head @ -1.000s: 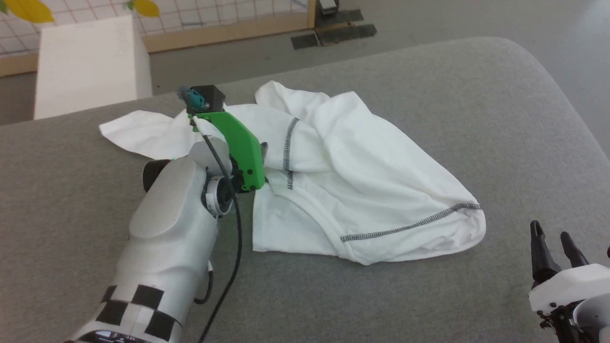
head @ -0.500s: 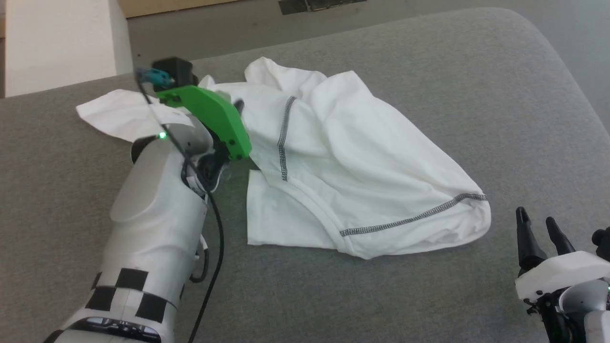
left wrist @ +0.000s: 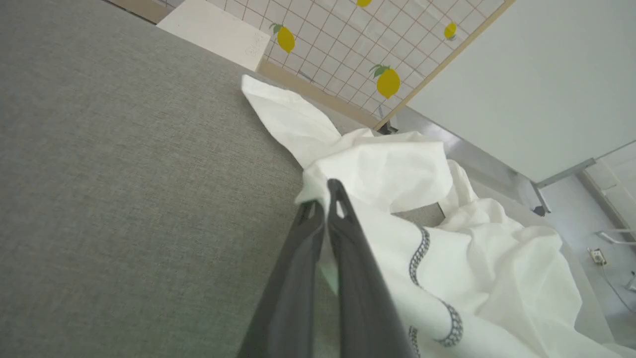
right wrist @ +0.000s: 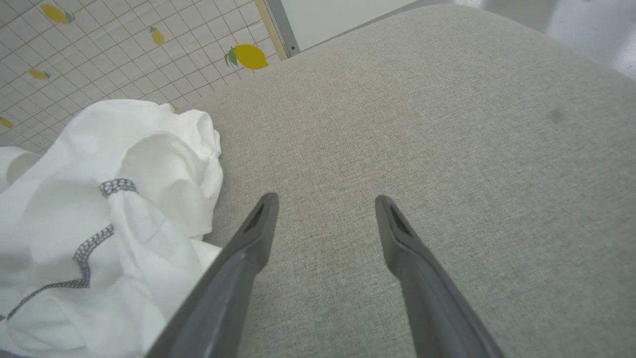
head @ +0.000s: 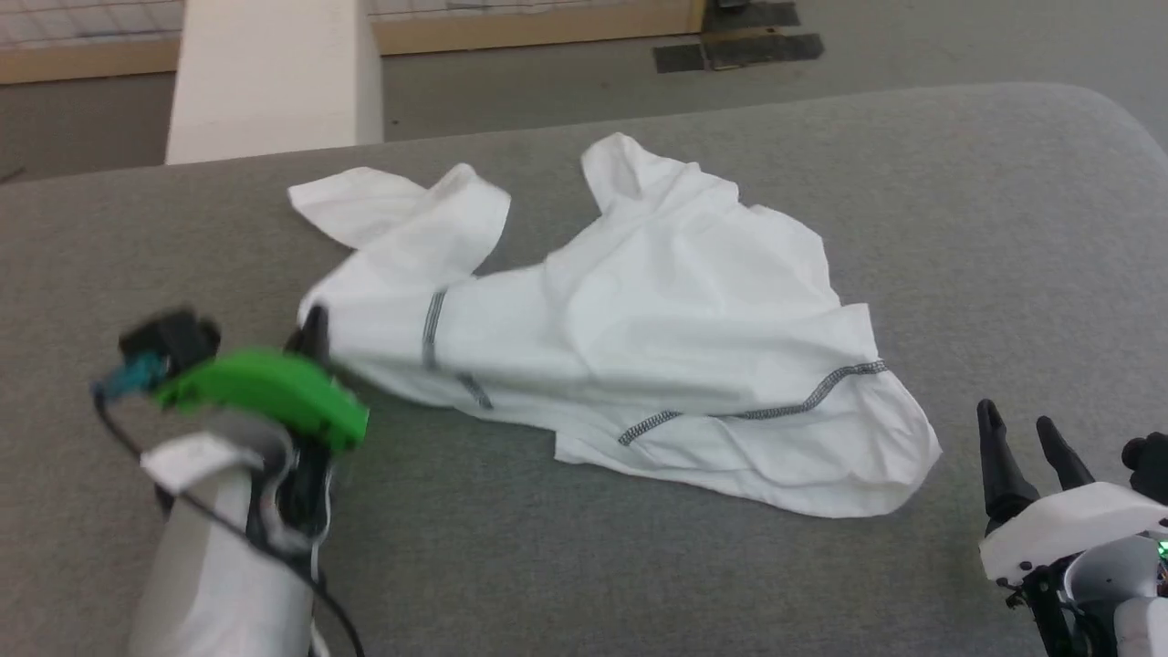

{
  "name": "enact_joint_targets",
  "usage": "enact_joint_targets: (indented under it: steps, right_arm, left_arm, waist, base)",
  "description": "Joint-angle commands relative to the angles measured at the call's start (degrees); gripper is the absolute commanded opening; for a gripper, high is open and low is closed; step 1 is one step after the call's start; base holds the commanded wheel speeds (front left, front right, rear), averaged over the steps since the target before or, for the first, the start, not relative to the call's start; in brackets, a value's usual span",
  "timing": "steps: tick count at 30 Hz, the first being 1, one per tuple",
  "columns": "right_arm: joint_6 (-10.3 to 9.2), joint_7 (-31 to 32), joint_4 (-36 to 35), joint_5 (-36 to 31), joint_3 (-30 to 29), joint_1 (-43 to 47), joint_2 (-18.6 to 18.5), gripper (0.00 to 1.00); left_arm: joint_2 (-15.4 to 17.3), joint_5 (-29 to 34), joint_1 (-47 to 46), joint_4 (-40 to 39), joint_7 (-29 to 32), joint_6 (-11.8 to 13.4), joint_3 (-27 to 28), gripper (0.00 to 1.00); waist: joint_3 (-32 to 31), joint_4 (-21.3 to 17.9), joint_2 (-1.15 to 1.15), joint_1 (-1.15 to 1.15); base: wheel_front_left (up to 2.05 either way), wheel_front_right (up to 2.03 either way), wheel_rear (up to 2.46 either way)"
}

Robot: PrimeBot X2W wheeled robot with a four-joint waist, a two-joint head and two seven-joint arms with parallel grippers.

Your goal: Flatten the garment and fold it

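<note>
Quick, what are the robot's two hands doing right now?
Left gripper: closed, pinching an edge of the garment.
Right gripper: open, holding nothing.

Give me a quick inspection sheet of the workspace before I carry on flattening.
Surface: grey fabric-covered table, flat.
Job's things: garment, white, crumpled, not folded, lying mid-table.
Clutter: nothing seen.
End effectors: left end effector shut on the garment's edge near a stitched seam; right end effector open, holding nothing, over the table beside the garment's near right corner.
Cables: black cable running along the left forearm.
Surroundings: white box beyond the table's far edge; lemon-patterned grid panel behind.
</note>
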Motion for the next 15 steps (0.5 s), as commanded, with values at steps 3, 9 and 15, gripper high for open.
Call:
enact_joint_targets:
  steps: [3,9,15]
  right_arm:
    - [-0.09,1.0,-1.2,-0.7,0.9,0.8,0.0,1.0]
    - [-0.09,2.2,-2.4,-1.0,1.4,1.6,0.0,1.0]
    - [-0.09,3.7,-3.4,-1.3,1.5,3.2,0.0,1.0]
  left_arm:
    - [-0.6,-1.5,9.8,-3.6,0.1,3.4,2.2,0.0]
    - [-3.3,-4.2,20.1,-5.1,1.0,6.0,3.0,0.0]
    - [-3.6,-4.0,19.6,-9.9,-4.0,3.2,2.3,1.0]
  waist:
    - [-1.2,3.8,0.0,0.0]
    - [-2.6,5.5,0.0,0.0]
    - [-4.6,7.1,0.0,0.0]
  base:
    - [0.0,0.0,0.0]
    - [0.0,0.0,0.0]
    - [0.0,0.0,0.0]
